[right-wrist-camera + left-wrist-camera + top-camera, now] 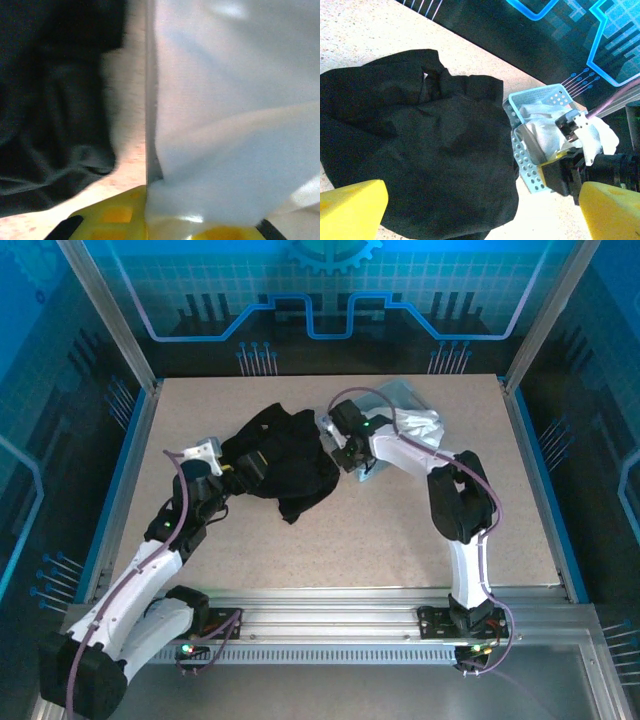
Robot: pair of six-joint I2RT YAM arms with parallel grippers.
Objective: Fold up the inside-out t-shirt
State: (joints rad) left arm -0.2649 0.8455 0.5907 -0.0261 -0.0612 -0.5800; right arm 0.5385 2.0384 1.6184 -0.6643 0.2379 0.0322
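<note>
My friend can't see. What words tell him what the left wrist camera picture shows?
A crumpled black t-shirt lies on a speckled table. Right of it sits a pale blue holed basket with white cloth inside.

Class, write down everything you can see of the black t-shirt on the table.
The black t-shirt looks like soft, matte cotton. It lies unfolded in a crumpled heap on the speckled beige table, just left of centre. Deep creases and a hemmed edge show, with a tiny white spot in one fold. A perforated light-blue basket stands close beside it. The left gripper, fingers open, is at its edge.
</note>
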